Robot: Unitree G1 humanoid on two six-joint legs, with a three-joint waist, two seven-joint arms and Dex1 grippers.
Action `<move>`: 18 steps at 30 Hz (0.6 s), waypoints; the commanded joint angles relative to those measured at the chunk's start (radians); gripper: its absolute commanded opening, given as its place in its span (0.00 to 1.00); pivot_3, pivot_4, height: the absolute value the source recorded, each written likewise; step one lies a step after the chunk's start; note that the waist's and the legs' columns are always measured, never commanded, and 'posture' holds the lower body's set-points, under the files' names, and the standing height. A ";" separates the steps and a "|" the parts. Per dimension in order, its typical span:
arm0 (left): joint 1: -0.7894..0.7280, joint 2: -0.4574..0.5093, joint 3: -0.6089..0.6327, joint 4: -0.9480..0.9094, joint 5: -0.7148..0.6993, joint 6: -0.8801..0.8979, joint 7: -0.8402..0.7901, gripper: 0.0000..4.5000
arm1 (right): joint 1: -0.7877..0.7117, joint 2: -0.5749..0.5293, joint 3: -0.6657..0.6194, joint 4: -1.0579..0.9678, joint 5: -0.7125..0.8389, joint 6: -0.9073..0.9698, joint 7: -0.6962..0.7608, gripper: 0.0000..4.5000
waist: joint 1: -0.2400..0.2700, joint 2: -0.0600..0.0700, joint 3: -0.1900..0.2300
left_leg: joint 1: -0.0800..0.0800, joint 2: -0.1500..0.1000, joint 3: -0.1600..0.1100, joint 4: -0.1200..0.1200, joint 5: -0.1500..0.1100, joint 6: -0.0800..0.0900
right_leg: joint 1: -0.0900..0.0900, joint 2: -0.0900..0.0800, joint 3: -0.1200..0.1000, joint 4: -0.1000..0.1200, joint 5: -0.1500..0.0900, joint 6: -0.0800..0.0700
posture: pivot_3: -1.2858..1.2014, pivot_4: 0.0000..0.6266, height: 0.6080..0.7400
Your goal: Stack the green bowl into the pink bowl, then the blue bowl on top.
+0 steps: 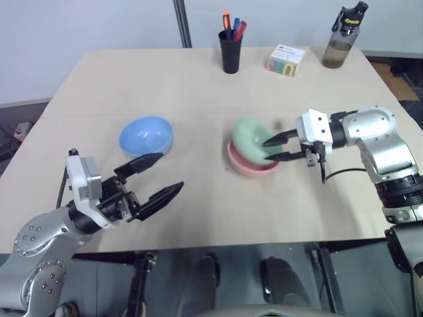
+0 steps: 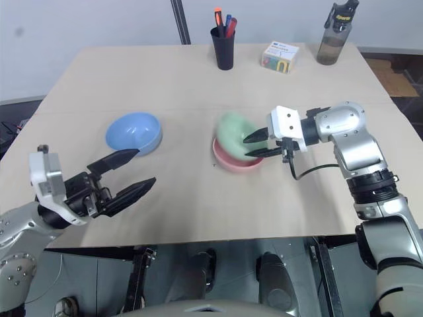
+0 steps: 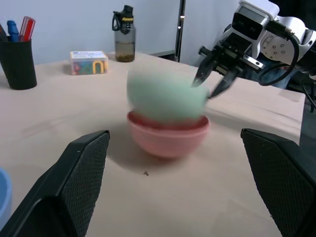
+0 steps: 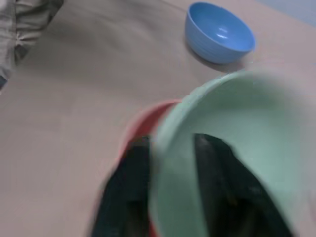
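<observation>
Tabletop (image 1: 198,218) (pale wood) meets grey wall (image 1: 99,26) behind.

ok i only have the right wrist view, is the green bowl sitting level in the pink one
observer: no, the green bowl leans tilted in the pink bowl, open side toward the right gripper
operator: where's the left gripper
observer: the left gripper hangs open over the near side of the table, short of the blue bowl, not touching it
operator: anything behind the bowls
observer: a pen cup, a small box and a bottle stand near the far edge
</observation>
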 commanded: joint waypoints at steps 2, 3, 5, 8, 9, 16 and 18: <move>-0.003 0.021 0.032 0.002 -0.025 0.004 -0.023 1.00 | 0.030 -0.028 -0.013 -0.071 -0.001 0.047 -0.031 0.82 | 0.001 -0.001 0.000 | 0.000 0.000 0.000 0.001 0.000 0.000 | 0.000 0.000 0.000 0.000 0.000 0.000 | 0.52 0.24 1.00; 0.001 0.022 0.036 0.002 -0.025 0.006 -0.024 1.00 | 0.036 -0.029 -0.023 -0.080 0.003 0.054 -0.041 0.89 | 0.001 -0.001 0.000 | 0.000 0.000 0.000 0.001 0.000 0.000 | 0.000 0.000 0.001 0.000 0.000 0.000 | 0.52 0.24 1.00; 0.013 0.018 0.051 0.002 -0.017 0.008 -0.007 1.00 | 0.047 -0.021 -0.059 -0.102 0.027 0.083 -0.084 1.00 | 0.001 -0.001 0.000 | 0.000 0.001 0.001 0.001 0.000 0.000 | 0.000 0.001 0.001 0.000 0.001 -0.002 | 0.52 0.24 1.00; 0.035 0.003 0.077 0.000 -0.007 0.025 0.062 1.00 | 0.051 0.010 -0.107 -0.131 0.071 0.120 -0.159 1.00 | -0.001 -0.001 0.000 | -0.001 0.001 0.002 0.000 0.000 0.000 | -0.001 0.001 0.002 0.000 0.002 -0.003 | 0.52 0.24 1.00; 0.046 0.000 0.080 -0.003 0.010 0.027 0.087 1.00 | 0.047 0.027 -0.110 -0.141 0.078 0.118 -0.177 1.00 | -0.001 -0.001 0.000 | -0.001 0.002 0.002 0.000 0.000 0.000 | -0.001 0.002 0.003 0.000 0.002 -0.003 | 0.52 0.24 1.00; 0.057 -0.067 0.081 -0.048 0.181 0.009 0.335 1.00 | -0.057 0.251 -0.029 -0.070 0.002 0.072 -0.367 1.00 | -0.002 -0.001 -0.001 | 0.001 0.004 0.003 0.000 0.000 0.000 | -0.001 0.004 0.003 0.000 0.003 0.000 | 0.52 0.24 1.00; 0.069 -0.062 0.066 -0.082 0.306 0.027 0.433 1.00 | -0.062 0.287 -0.016 -0.065 -0.002 0.063 -0.380 1.00 | 0.004 -0.003 -0.002 | 0.001 0.005 0.003 0.000 0.000 0.000 | -0.001 0.005 0.003 0.000 0.005 -0.002 | 0.52 0.24 1.00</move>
